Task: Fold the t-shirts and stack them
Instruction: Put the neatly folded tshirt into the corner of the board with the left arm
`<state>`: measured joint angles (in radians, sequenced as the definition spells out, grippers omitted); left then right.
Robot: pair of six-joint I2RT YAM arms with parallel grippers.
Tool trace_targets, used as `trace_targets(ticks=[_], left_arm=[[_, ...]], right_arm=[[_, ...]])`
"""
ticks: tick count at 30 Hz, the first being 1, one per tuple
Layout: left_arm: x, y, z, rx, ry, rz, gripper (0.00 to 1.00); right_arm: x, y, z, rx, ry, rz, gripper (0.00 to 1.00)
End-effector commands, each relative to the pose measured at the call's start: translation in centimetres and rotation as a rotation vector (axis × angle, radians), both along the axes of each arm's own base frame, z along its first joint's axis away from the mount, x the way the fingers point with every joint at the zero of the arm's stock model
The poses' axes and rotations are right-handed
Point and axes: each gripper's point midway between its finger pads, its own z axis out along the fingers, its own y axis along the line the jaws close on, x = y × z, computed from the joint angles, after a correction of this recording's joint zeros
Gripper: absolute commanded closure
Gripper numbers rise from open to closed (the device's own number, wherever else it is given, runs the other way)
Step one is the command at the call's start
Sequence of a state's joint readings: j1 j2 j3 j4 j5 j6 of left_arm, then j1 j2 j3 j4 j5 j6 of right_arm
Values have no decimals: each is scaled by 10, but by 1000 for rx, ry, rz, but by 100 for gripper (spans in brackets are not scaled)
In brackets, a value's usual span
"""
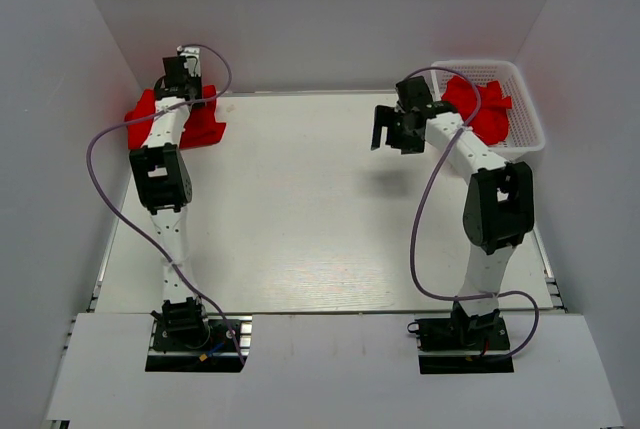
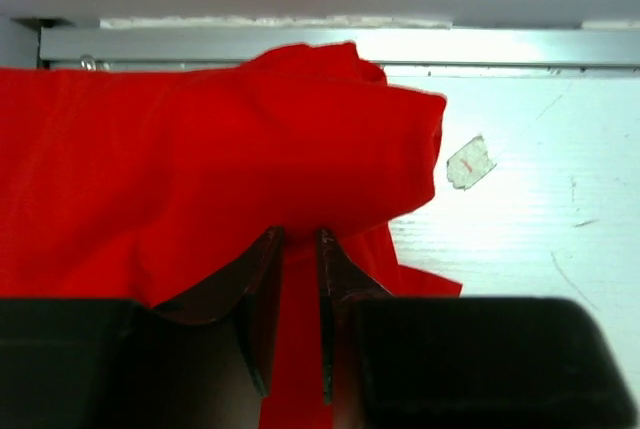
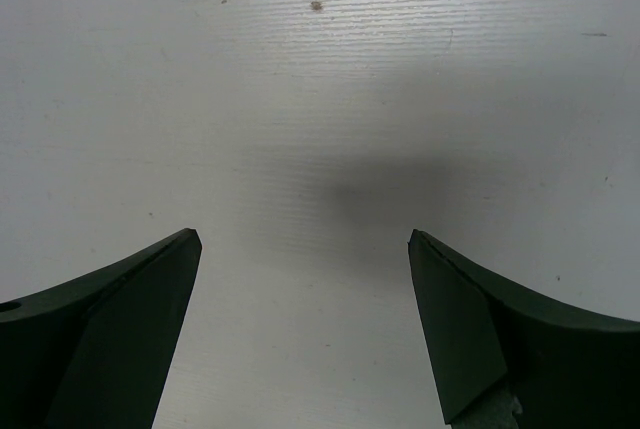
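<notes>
Clearly the left pincer, fingers almost together, pinches a fold of the red t-shirt at the table's far-left corner — best drag it slowly toward the middle; the right pincer gapes wide, empty, above the table.

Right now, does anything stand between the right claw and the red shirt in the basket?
Only the white basket itself: the open right claw hangs over the table to the left of it, and the red shirt lies inside, reaching up to the rim. Nothing else visible lies between them.
</notes>
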<state>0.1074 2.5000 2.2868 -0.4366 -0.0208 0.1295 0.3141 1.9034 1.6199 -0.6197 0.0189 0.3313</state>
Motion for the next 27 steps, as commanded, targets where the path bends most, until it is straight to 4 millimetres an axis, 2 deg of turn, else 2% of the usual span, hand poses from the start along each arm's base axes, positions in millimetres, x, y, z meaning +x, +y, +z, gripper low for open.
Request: trace_targets(ticks=[1, 4, 5, 9, 13, 14, 15, 16, 18, 19, 21, 23, 24, 25, 27], left_arm=[[16, -3, 22, -10, -82, -9, 70], [25, 6, 9, 15, -98, 27, 70], [27, 8, -1, 22, -93, 39, 70], [43, 22, -2, 23, -172, 95, 70], [58, 21, -4, -49, -250, 100, 69], [61, 23, 4, -54, -281, 120, 69], [63, 26, 0, -55, -293, 143, 69], [68, 35, 11, -62, -348, 169, 69], [73, 35, 5, -127, -386, 210, 65], [76, 41, 15, -149, -431, 226, 61], [81, 37, 29, -191, -475, 223, 60], [83, 36, 36, -216, -497, 231, 44], [82, 34, 46, -222, -500, 218, 41], [80, 33, 49, -222, -488, 220, 33], [76, 33, 61, -222, -488, 220, 18]], right_arm=[[12, -1, 5, -14, -13, -3, 10], [18, 2, 2, -11, -3, -5, 10], [19, 2, 3, -13, -1, -7, 10], [30, 2, 7, -22, -5, -16, 10], [35, 4, 6, -23, 6, -19, 10], [34, 4, 5, -25, 11, -18, 10], [35, 7, 3, -14, 14, -12, 10], [34, 7, 3, -12, 19, -15, 10], [34, 9, 0, -5, 28, -9, 10], [35, 10, 3, -1, 25, -5, 10], [34, 12, 0, -3, 38, -1, 10], [34, 14, 3, 1, 35, 5, 10], [33, 11, 2, -3, 38, -1, 10], [31, 18, 4, 26, 43, 20, 10], [29, 19, 3, 36, 46, 27, 10]])
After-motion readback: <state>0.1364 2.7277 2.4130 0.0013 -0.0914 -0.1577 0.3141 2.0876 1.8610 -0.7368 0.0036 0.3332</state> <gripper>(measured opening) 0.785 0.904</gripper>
